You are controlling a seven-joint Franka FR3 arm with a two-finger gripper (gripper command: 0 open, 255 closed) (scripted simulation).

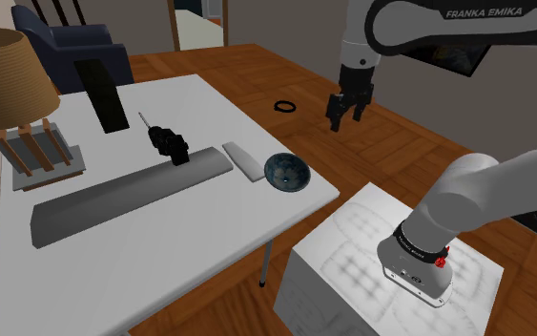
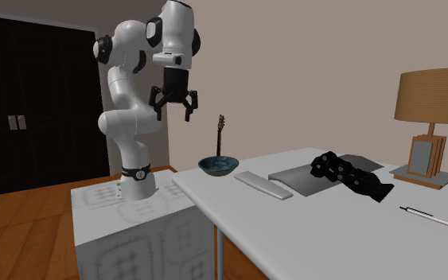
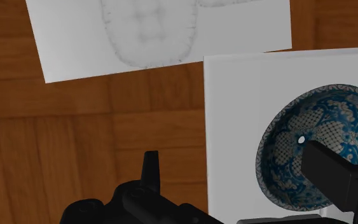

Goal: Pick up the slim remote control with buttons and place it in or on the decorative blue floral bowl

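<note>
The slim grey remote lies flat on the white table, near its corner. Just beside it, closer to the stand, sits the blue patterned bowl. My black gripper hangs high in the air, well above table height and off past the table's edge, over the wooden floor. Its fingers stand wide apart with nothing between them. In the wrist view the bowl lies partly behind one finger.
A long grey bar and a lumpy black object lie beyond the remote. Further back stand a black slab and a lamp. A black ring lies on the floor. The stand is beside the table corner.
</note>
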